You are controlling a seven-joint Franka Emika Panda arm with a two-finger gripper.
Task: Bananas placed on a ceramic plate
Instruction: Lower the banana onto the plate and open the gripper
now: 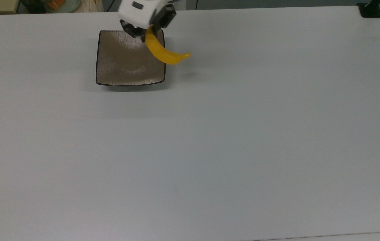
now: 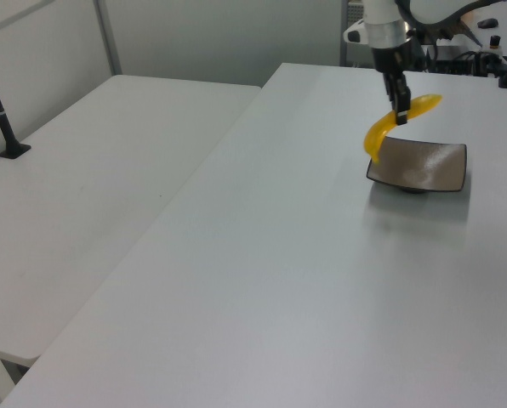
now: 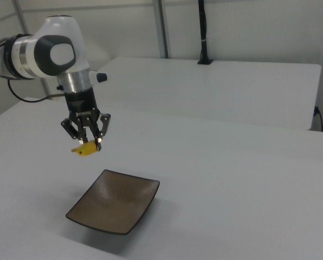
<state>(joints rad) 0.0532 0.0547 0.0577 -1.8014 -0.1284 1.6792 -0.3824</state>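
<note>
My gripper [image 1: 146,30] is shut on the yellow banana [image 1: 163,52] near its middle and holds it in the air. In the top view the banana hangs across the upper right corner of the square brown-grey ceramic plate [image 1: 123,67], its free tip reaching past the plate's right rim. The left view shows the banana [image 2: 388,130] and the gripper [image 2: 401,115] well above the plate [image 2: 428,167]. In the right view the gripper [image 3: 90,141] carries the banana [image 3: 84,148] above and behind the bare plate [image 3: 115,200].
The plate rests on a wide white table [image 1: 210,140]. A second white table [image 2: 83,195] stands alongside it, with a black post [image 2: 0,110] on it. Cables and clutter [image 1: 59,5] lie past the far edge in the top view.
</note>
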